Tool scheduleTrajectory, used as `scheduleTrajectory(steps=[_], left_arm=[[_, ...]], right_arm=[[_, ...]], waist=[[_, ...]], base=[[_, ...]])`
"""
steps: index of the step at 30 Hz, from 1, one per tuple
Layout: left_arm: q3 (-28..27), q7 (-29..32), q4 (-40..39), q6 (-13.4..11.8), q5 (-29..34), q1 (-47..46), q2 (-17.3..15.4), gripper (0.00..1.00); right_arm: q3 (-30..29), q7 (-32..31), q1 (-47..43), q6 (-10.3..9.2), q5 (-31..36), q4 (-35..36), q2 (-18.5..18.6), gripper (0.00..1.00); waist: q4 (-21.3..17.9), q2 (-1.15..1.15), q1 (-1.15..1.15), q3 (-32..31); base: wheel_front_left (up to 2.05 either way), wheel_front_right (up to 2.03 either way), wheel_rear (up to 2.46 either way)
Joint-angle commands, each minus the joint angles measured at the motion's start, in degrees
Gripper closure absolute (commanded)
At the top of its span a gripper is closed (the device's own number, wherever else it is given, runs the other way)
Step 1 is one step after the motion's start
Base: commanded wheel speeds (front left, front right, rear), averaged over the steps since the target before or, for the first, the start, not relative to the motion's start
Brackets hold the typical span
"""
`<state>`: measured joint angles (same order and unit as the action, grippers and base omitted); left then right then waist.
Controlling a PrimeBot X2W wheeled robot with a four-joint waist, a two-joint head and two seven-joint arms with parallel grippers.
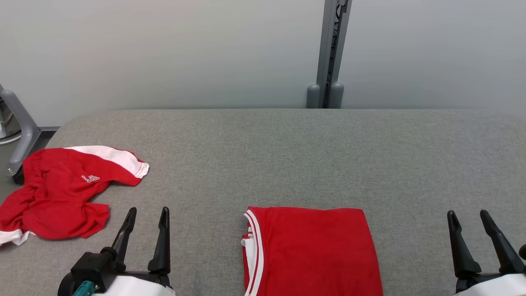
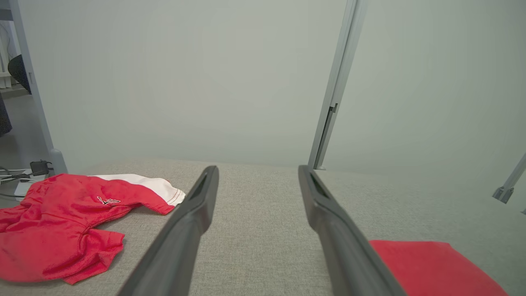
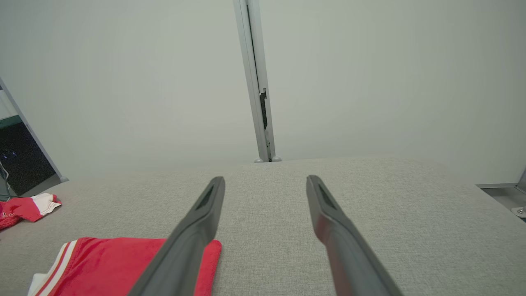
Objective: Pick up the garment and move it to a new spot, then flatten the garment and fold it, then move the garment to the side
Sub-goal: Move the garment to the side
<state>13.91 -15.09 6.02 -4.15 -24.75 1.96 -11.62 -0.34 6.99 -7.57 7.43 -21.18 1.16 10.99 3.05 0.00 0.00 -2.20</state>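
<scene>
Folded red garment [image 1: 312, 250] lies flat at 6 o'clock on the grey table [image 1: 287, 156]; crumpled red garment [image 1: 61, 193] at 8 o'clock. Left gripper [image 1: 148, 210] at 7 o'clock, right gripper [image 1: 467, 213] at 5 o'clock: jaws apart, empty, touching neither cloth

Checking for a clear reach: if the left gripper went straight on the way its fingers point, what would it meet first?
Likely nothing nearby: the open left gripper points over bare grey fabric tabletop toward the pale wall. The crumpled red-and-white garment lies to its left. Depth is unclear.
</scene>
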Motion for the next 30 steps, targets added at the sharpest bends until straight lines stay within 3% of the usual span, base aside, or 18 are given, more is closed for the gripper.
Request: scheduleTrajectory(steps=[1,10,19,30], left_arm=[[-0.29,-0.08,0.20,0.30,0.52,-0.59,0.04,0.00],[0.05,-0.08,1.06,0.73,0.69,-1.43,0.35,0.00],[1.34,0.15,1.57,1.16,0.79,-2.65,0.63,0.00],[2.89,0.89,2.00,1.51,0.95,-3.32,0.66,0.00]], right_arm=[[0.11,-0.34,-0.02,0.12,-0.14,-0.21,0.29,0.00],[2.84,-2.68,2.09,0.12,-1.00,-1.63,0.78,0.00],[7.38,-16.27,9.26,0.12,-4.85,-12.70,-0.54,0.00],[4.96,-30.26,13.86,0.12,-9.69,-26.35,-2.34,0.00]], waist=[[0.25,0.00,0.00,0.09],[1.61,0.00,0.00,0.01],[5.21,0.00,0.00,0.04],[10.00,0.00,0.00,0.75]], base=[[0.00,0.00,0.00],[0.00,0.00,0.00],[0.00,0.00,0.00],[0.00,0.00,0.00]])
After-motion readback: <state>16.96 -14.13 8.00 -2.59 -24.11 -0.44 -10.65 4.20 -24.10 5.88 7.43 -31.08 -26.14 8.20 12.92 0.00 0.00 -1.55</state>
